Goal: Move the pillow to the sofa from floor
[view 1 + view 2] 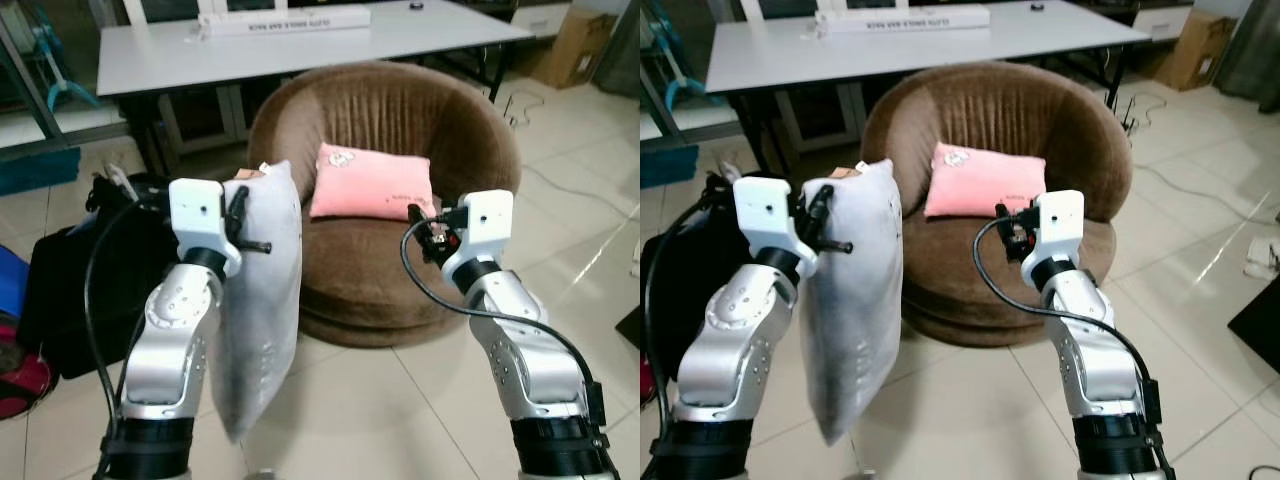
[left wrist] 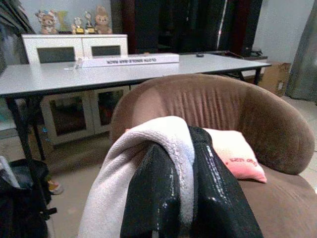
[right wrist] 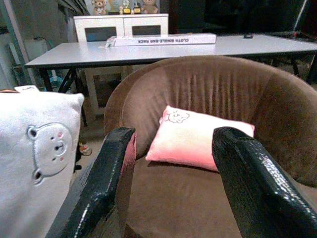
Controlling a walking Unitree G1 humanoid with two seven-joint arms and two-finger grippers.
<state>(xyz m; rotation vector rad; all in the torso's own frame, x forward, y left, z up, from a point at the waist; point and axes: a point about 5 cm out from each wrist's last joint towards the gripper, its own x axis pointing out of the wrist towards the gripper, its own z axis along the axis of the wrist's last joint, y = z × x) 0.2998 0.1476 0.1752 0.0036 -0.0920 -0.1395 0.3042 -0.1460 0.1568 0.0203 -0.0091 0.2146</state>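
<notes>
A long white box on the grey surface behind the brown sofa reads "CLOTH SINGLE BAR RACK". The left end effector is clamped on the top edge of the grey pillow, which hangs off the floor just in front of the sofa; a bear face is stitched on it. The right end effector stands wide apart, empty, before the sofa seat, where a pink pillow lies.
</notes>
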